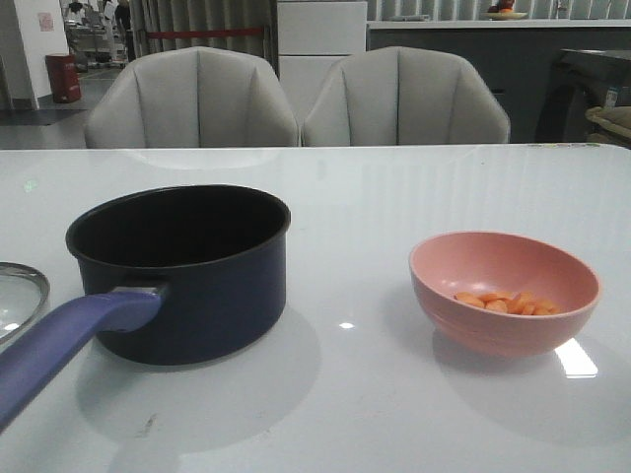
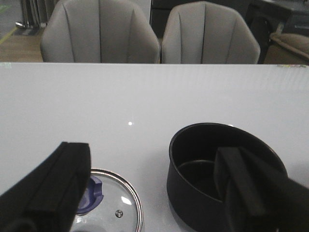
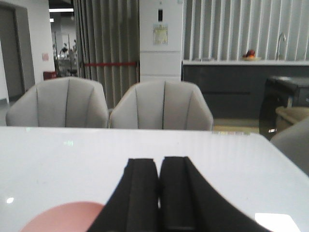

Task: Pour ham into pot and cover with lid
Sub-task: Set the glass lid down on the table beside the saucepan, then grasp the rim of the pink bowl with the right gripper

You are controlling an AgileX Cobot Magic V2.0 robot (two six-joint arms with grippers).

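The dark navy pot [image 1: 212,291] stands left of centre on the white table, its inside black and bare, its blue-purple handle [image 1: 59,343] pointing toward the near left. Only an edge of the glass lid [image 1: 20,294] shows, flat on the table at the far left. Orange-pink ham [image 1: 508,303] slices lie in a pink bowl [image 1: 493,335] on the right. My left gripper [image 2: 152,157] hangs open and holds nothing, above the gap between the lid [image 2: 118,193] with its blue knob [image 2: 94,192] and the pot [image 2: 193,188]. My right gripper [image 3: 159,164] is shut on nothing, above and beside the bowl [image 3: 63,217].
Two grey chairs [image 1: 192,99] [image 1: 404,99] stand behind the table's far edge. A dark counter runs along the back right. Neither arm shows in the front view. Bare tabletop [image 1: 345,374] lies between pot and bowl.
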